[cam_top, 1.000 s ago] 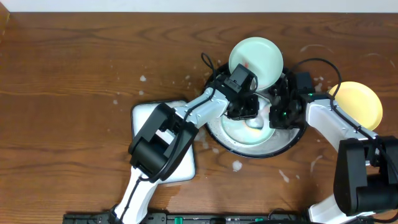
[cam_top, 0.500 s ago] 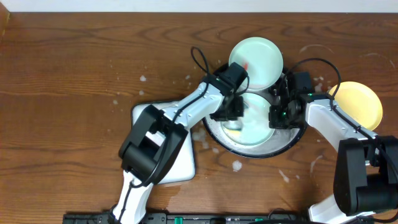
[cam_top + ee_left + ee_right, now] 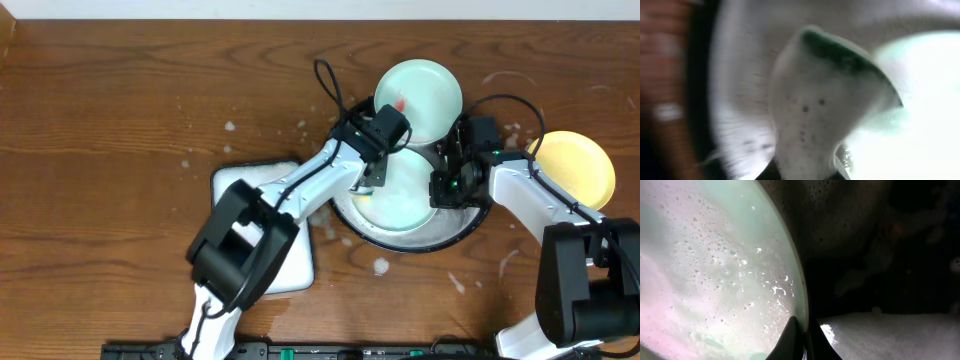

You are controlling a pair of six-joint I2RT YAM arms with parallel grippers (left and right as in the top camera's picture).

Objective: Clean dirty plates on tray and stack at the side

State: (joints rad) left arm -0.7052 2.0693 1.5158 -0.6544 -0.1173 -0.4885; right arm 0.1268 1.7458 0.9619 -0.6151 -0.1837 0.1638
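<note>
Pinches the rim of the soapy mint-green plate (image 3: 715,255) in the right gripper (image 3: 801,330), forearm angled in from the right edge, inside the black basin (image 3: 455,238); stretches the left gripper (image 3: 374,178) diagonally from the near edge, jaws too blurred to tell

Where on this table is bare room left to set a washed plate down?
Widest free patch: bare wood left of the white tray. Smaller: the splashed strip between the black basin and the near table edge. Crowded: the basin's far and right sides, with the smeared mint plate and yellow plate.
</note>
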